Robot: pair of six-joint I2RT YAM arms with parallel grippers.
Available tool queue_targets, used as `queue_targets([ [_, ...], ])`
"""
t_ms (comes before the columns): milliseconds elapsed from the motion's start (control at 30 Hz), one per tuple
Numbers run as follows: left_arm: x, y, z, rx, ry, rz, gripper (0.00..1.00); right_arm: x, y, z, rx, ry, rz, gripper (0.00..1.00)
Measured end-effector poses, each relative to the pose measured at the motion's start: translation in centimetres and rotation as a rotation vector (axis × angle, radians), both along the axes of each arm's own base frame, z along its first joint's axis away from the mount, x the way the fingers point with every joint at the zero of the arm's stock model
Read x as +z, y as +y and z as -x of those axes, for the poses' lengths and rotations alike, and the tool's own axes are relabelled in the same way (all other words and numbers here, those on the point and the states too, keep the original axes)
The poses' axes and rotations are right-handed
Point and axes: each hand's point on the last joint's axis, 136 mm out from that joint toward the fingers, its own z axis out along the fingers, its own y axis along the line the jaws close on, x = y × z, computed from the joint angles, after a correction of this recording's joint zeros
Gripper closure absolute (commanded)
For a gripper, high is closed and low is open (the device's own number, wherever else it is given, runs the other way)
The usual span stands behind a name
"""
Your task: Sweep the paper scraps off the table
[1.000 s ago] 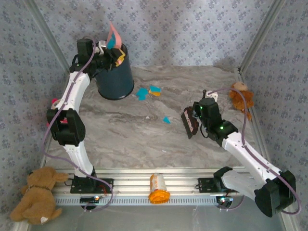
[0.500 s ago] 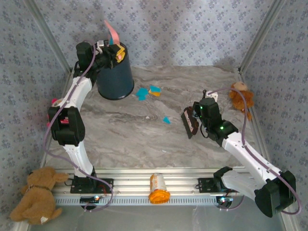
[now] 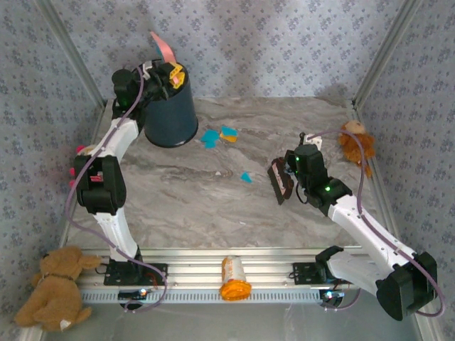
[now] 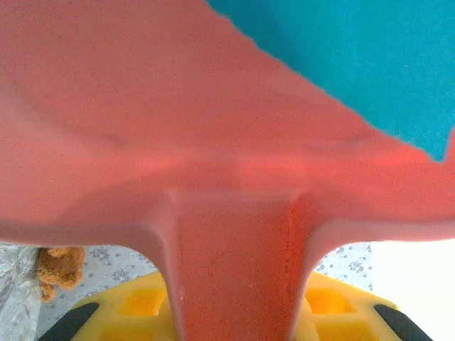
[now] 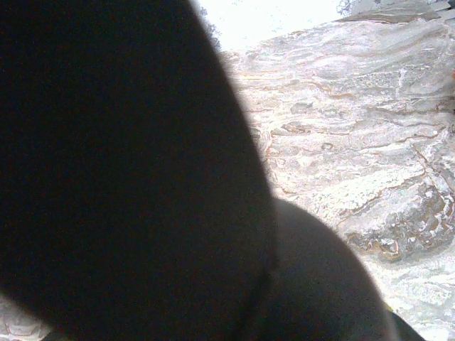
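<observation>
Left gripper (image 3: 168, 74) is clamped tight on the handle of the pink dustpan (image 3: 162, 48), held up tilted at the rim of the dark bin (image 3: 170, 117) in the far-left corner. On the left wrist cam we can see a turquoise scrap (image 4: 355, 57) lying on the pan's blade, so to us this looks like the dumping step, and that load isn't out yet.

Right gripper (image 3: 290, 176) is closed on the brush (image 3: 279, 182) and hangs over the right-middle of the table (image 3: 213, 213), bristles apart from any paper as far as we can tell.

The job is not done though. The paper scraps (image 3: 219, 135) left on the marble are a little turquoise-and-orange cluster just right of the bin, plus a lone turquoise bit (image 3: 245, 176) between that cluster and the brush.

Next we'd say: tip the pan steeper so the scrap slides into the bin, then bring it down flat beside the cluster so the brush can push the rest in. Light paper may flutter off the edge, so go slowly.
</observation>
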Motion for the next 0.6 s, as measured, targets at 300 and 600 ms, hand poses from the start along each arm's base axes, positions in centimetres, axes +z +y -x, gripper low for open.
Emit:
queue_targets([
  [300, -1.7, -0.7, -1.0, -0.018, 0.063, 0.094, 1.0, 0.0, 0.1, 0.0, 0.001, 0.001, -0.004, 1.0],
  [600, -2.0, -0.7, -0.8, -0.015, 0.066, 0.14, 1.0, -0.1, 0.1, 0.0, 0.002, 0.003, -0.004, 1.0],
])
